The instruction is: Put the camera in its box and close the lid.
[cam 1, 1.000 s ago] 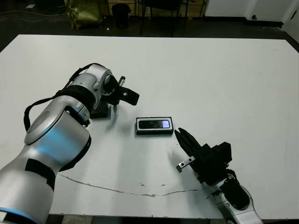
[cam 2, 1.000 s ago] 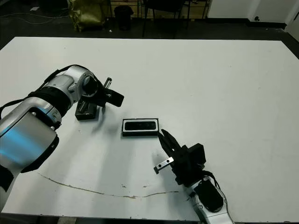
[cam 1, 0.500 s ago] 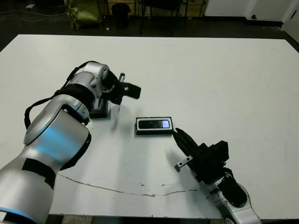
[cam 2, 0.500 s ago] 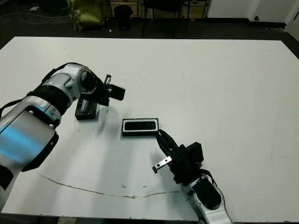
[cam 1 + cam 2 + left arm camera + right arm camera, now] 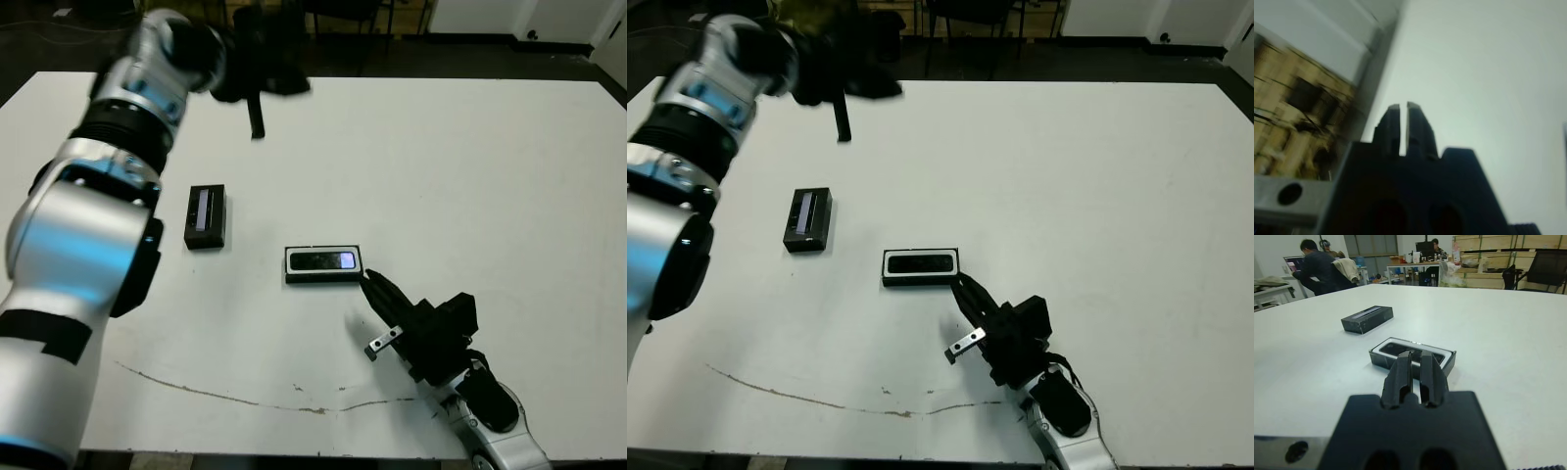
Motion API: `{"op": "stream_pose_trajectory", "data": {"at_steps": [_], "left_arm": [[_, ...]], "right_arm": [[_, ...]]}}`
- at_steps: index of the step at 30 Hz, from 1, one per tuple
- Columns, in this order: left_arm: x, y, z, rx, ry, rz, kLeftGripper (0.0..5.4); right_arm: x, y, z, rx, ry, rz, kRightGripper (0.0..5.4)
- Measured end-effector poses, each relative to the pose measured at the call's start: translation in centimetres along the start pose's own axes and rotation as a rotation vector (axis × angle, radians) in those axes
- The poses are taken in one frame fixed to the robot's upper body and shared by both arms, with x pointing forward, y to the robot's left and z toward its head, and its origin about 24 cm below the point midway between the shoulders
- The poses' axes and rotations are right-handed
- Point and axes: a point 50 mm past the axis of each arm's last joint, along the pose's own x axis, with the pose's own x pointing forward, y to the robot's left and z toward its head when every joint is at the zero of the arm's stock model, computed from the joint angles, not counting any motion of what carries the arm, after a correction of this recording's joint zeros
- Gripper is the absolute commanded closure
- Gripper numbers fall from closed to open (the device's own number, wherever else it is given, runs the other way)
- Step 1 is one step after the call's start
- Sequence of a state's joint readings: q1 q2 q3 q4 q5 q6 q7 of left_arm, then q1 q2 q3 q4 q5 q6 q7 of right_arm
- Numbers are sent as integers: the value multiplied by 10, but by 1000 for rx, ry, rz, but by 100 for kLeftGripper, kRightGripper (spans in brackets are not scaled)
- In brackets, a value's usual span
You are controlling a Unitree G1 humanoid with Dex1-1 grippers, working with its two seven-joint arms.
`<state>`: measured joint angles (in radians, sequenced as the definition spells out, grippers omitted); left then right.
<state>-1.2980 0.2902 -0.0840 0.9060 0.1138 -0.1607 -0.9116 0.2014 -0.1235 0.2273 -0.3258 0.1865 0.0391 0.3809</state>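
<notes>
The box [image 5: 324,277], a small black tray with a white rim, lies mid-table with the glossy dark camera [image 5: 324,260] inside it. The lid [image 5: 205,215], black with a pale strip, sits on the table to the box's left, outer side up. My right gripper [image 5: 373,286] is shut and empty, its tips just off the box's near right corner; the right wrist view shows its fingers [image 5: 1402,372] right in front of the box [image 5: 1413,356], with the lid [image 5: 1367,318] beyond. My left gripper [image 5: 259,129] hangs blurred and high over the table's far part, shut on nothing.
A thin brown line [image 5: 245,397] runs across the table [image 5: 470,176] near its front edge. Beyond the far edge stand chairs and a dark floor. Three people [image 5: 1317,264] are at desks far behind the table in the right wrist view.
My left arm has swung up and away from the lid toward the table's far side, leaving the lid uncovered. My right gripper has crept slightly closer to the box.
</notes>
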Motion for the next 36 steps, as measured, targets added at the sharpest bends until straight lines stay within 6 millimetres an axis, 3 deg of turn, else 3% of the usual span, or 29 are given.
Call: {"op": "stream_pose_trajectory", "data": {"at_steps": [4, 7, 11, 16, 20, 25, 31, 36], "left_arm": [[-18, -15, -9, -120, -86, 231, 540], [-34, -38, -18, -225, -109, 406, 540], [-60, -88, -46, -510, -89, 668, 540], [-99, -161, -93, -884, 84, 1021, 540], [-113, -163, -95, -874, 64, 1168, 540], [-108, -164, -92, -889, 30, 1228, 540], [-114, -199, -103, -929, 180, 1258, 540], [-108, -203, -100, -929, 187, 1252, 540]], "right_arm": [[0, 0, 0, -5, -13, 9, 539], [1, 1, 1, -10, -15, 14, 539], [2, 3, 3, -16, -19, 29, 539], [3, 9, -1, -23, 3, 52, 539], [0, 12, -4, -33, 20, 57, 539], [0, 14, -5, -35, 20, 61, 539], [0, 15, -4, -38, 17, 65, 539], [0, 15, -3, -40, 15, 68, 539]]}}
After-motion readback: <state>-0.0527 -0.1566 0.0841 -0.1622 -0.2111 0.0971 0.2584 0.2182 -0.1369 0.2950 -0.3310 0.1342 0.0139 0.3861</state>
